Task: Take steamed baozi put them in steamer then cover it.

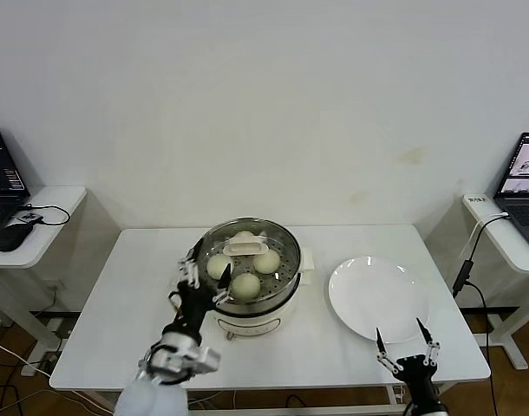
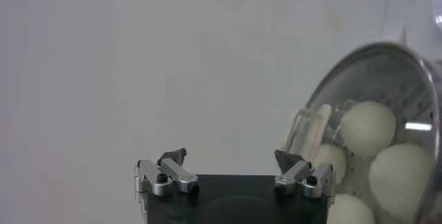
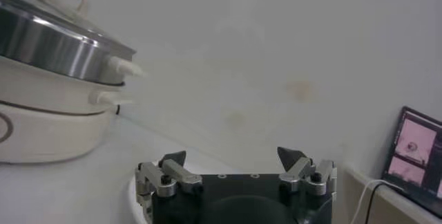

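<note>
The steamer (image 1: pixel 256 319) stands mid-table with the glass cover (image 1: pixel 282 250) resting on it, its cream handle (image 1: pixel 245 247) on top. Several steamed baozi (image 1: pixel 245 285) show through the glass on the perforated tray. My left gripper (image 1: pixel 205 276) is open and holds nothing, just off the pot's front-left side. In the left wrist view its fingertips (image 2: pixel 230 157) are spread wide, with the covered steamer (image 2: pixel 387 63) and baozi (image 2: pixel 369 127) beyond them. My right gripper (image 1: pixel 400 334) is open and holds nothing near the table's front right; in the right wrist view (image 3: pixel 233 156) the steamer (image 3: pixel 55 45) stands farther off.
A flat white plate (image 1: pixel 377 299) lies right of the steamer, just behind my right gripper. Side desks with laptops (image 1: pixel 525 186) stand at both edges of the scene, and a cable (image 1: pixel 466 269) hangs off the right one. A white wall backs the table.
</note>
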